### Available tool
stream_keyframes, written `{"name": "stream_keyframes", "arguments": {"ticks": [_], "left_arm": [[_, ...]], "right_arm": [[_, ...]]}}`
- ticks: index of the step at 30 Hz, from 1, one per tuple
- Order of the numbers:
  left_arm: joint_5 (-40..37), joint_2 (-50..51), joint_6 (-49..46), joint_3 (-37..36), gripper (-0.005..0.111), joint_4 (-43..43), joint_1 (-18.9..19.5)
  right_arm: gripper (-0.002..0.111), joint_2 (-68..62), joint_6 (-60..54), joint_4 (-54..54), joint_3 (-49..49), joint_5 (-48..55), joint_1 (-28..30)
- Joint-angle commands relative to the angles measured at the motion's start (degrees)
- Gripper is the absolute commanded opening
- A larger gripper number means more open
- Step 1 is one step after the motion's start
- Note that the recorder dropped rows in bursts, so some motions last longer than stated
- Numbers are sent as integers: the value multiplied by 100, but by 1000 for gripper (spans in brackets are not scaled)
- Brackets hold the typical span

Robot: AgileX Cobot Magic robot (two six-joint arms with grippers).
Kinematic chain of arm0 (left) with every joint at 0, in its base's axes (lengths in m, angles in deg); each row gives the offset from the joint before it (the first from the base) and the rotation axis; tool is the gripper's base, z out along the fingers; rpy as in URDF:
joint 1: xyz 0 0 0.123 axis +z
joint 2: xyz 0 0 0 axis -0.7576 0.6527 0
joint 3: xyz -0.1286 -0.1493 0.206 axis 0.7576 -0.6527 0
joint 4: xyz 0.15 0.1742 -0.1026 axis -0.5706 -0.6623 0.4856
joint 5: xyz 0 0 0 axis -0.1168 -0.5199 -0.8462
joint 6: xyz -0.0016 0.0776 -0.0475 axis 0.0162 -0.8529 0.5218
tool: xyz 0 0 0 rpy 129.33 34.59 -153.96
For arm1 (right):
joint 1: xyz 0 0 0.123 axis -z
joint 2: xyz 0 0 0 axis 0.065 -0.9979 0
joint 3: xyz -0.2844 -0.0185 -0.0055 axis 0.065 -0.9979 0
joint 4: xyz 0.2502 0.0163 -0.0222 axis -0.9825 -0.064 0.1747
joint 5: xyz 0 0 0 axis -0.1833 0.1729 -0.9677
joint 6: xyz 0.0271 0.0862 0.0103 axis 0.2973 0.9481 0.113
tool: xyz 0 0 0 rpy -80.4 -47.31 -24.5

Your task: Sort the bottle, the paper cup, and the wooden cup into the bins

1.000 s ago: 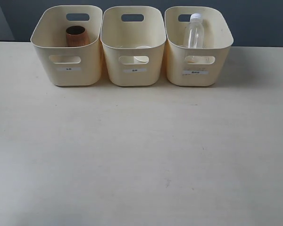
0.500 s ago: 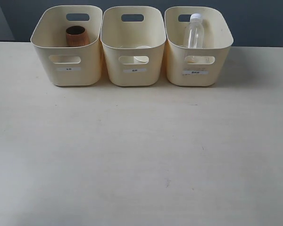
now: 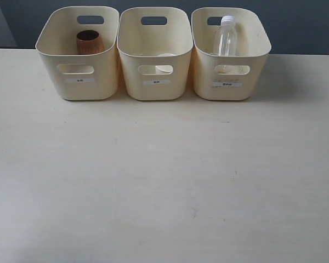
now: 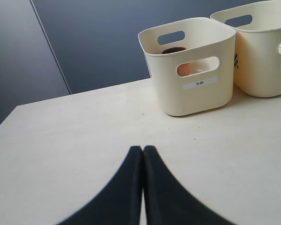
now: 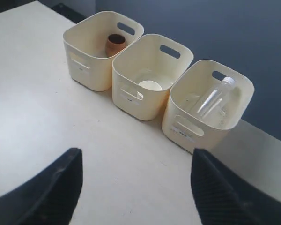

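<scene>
Three cream bins stand in a row at the table's far edge. The wooden cup (image 3: 89,41) (image 4: 183,69) (image 5: 116,44) sits in the left bin (image 3: 79,82) (image 4: 196,96) (image 5: 86,70). The paper cup (image 3: 165,55) (image 5: 150,85) rests low in the middle bin (image 3: 153,87) (image 5: 138,105). The bottle (image 3: 226,37) (image 5: 214,96) leans in the right bin (image 3: 230,90) (image 5: 192,133). My left gripper (image 4: 143,149) is shut and empty above the table, well short of the left bin. My right gripper (image 5: 137,157) is open and empty, apart from the bins. Neither gripper shows in the exterior view.
The pale table (image 3: 164,175) stretches from the bins toward the camera. A dark wall (image 3: 296,22) rises behind the bins. The table's far edge runs just behind them.
</scene>
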Motion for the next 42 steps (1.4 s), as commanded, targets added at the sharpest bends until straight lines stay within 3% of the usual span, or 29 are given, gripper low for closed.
{"name": "stream_keyframes", "arguments": {"ticks": [1,11,20,42], "left_arm": [[29,-28,11,-7,0,0,-18],[29,-28,11,-7,0,0,-18],[40,-28,11,-7,0,0,-18],[40,-28,11,-7,0,0,-18]], "right_arm": [[64,984,481,339,-1164,-506,30],[64,2597,1490,798,-3374,-1869,30],[64,2750,1730,1050,-4696,-2487,30],[64,2750,1730,771,-4825,-2522,30]]}}
